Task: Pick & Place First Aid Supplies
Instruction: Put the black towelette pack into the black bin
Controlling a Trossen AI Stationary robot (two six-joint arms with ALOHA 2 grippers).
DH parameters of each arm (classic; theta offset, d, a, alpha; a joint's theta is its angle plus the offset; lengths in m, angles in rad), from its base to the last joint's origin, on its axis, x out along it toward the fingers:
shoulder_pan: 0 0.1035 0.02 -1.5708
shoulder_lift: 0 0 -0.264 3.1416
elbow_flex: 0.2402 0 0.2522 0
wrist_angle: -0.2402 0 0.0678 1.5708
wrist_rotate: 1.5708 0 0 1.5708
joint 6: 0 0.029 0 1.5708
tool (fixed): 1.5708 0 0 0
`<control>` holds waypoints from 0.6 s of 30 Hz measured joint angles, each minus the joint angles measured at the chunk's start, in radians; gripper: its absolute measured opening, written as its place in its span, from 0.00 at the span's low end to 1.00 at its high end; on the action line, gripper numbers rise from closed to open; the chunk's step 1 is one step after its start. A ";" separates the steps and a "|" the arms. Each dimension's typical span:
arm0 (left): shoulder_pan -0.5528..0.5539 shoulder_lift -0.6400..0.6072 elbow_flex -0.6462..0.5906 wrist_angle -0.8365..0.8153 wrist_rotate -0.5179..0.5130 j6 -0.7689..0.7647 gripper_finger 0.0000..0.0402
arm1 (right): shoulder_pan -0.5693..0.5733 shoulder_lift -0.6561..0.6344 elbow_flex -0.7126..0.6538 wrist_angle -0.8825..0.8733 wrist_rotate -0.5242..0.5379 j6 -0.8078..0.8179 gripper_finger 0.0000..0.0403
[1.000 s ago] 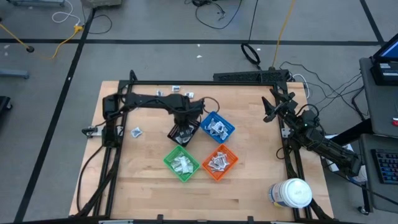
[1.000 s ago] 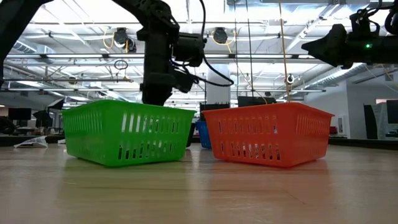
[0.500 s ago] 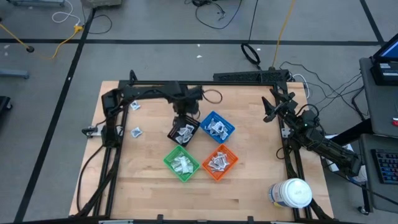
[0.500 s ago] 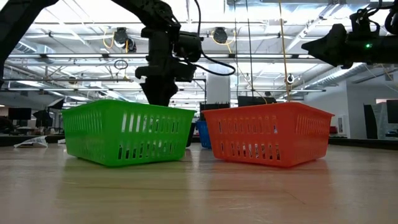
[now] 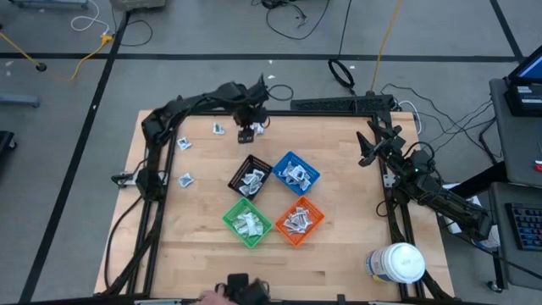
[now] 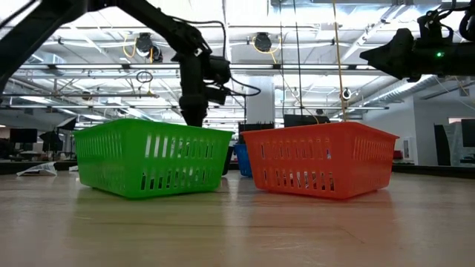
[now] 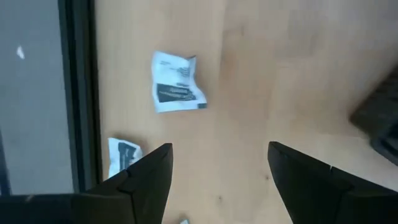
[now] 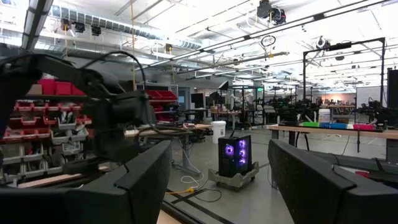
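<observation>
Small white first aid packets lie flat on the wooden table near its far left corner (image 5: 218,129), (image 5: 182,144), (image 5: 185,179). My left gripper (image 5: 248,131) hangs over the far edge, pointing down, open and with nothing in it. In the left wrist view (image 7: 217,155) one packet (image 7: 177,90) lies beyond the fingertips and another (image 7: 122,154) lies beside one finger, by the black edge rail. More packets fill the black bin (image 5: 251,178), blue bin (image 5: 295,172), green bin (image 5: 247,222) and orange bin (image 5: 298,219). My right gripper (image 5: 366,151) waits open at the right side, raised off the table.
The four bins stand in a diamond at the table's middle. A large white jar (image 5: 398,263) lies at the near right corner. A black frame rail (image 5: 279,113) runs along the far edge. A dark object (image 5: 241,288) shows at the near edge.
My left gripper has gone from over the black bin toward the table's far edge, rising a little and rolling about its own axis. It now hangs over loose packets by the far rail. The bins have stayed in place.
</observation>
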 joint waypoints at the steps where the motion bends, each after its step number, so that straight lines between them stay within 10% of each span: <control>1: 0.011 0.014 0.013 0.000 0.003 -0.002 0.67 | 0.000 0.000 0.000 0.000 0.000 0.000 0.65; 18: 0.062 0.212 0.125 -0.002 0.059 -0.002 0.67 | 0.000 0.000 0.000 0.000 0.000 0.000 0.65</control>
